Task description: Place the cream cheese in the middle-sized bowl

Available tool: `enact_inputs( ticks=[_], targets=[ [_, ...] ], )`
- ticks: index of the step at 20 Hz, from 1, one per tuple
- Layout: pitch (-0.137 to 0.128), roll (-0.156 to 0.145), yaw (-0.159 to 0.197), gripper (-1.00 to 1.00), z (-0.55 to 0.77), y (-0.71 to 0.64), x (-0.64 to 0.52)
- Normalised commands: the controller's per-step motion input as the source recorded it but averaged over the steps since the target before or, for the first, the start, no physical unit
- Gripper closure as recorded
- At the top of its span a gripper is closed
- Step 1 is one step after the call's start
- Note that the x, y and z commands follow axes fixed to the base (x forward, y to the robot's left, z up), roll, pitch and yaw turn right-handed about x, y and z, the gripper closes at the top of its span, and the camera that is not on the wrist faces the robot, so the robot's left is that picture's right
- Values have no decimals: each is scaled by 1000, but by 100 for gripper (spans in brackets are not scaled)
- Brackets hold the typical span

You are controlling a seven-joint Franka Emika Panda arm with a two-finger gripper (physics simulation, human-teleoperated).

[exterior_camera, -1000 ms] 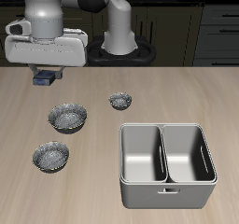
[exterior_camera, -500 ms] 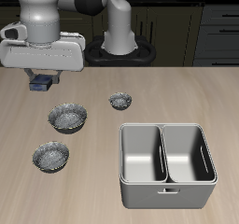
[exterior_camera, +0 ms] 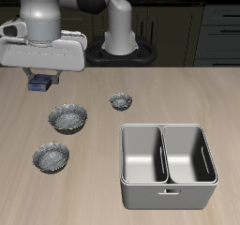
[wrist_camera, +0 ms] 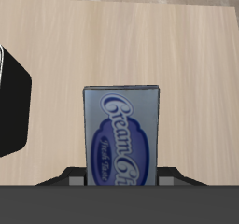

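Under my gripper point(exterior_camera: 40, 79) hangs the cream cheese point(wrist_camera: 122, 134), fingers apparently holding it. I'd keep hold, then carry it to the middle-sized bowl.

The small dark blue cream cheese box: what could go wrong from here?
1. The small dark blue cream cheese box lies right under the gripper; whether the fingers hold it is unclear, so lifting might leave it behind.
2. The three speckled silvery bowls look alike; the widest bowl could be mistaken for the middle-sized bowl.
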Motion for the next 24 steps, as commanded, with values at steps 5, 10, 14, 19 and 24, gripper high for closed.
enact_inputs(
  ticks=[5, 10, 14, 19, 24],
  targets=[
    [22, -25, -23, 100, -226, -117, 71],
    [25, -23, 10, 100, -314, -53, 71],
    [25, -31, -22, 100, -328, -103, 117],
    [28, -4, 0, 100, -388, -14, 97],
    [65, -3, -28, 100, -533, -50, 38]
  ],
)
